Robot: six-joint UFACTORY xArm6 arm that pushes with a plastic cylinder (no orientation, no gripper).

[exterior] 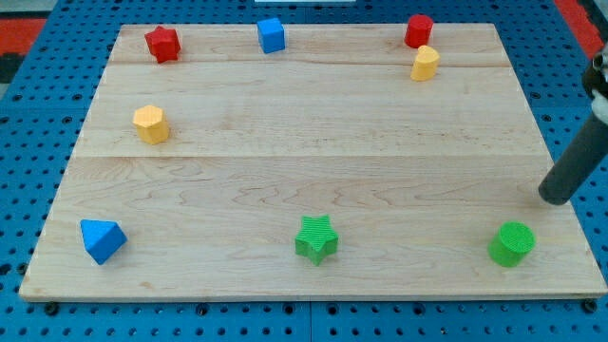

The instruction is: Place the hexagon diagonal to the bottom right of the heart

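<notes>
A yellow hexagon [151,123] lies at the view's left, in the upper half of the wooden board [313,161]. A yellow block that looks like a heart [425,63] lies near the view's top right, just below a red block [418,30] whose shape could be a hexagon or a cylinder. My tip [556,196] moves low over the board at the view's right edge, above a green cylinder [512,244]. It is far from both yellow blocks and touches no block.
A red star [162,43] and a blue cube [271,35] lie along the view's top. A blue triangle [102,239] lies at the bottom left and a green star [316,237] at the bottom middle. Blue pegboard surrounds the board.
</notes>
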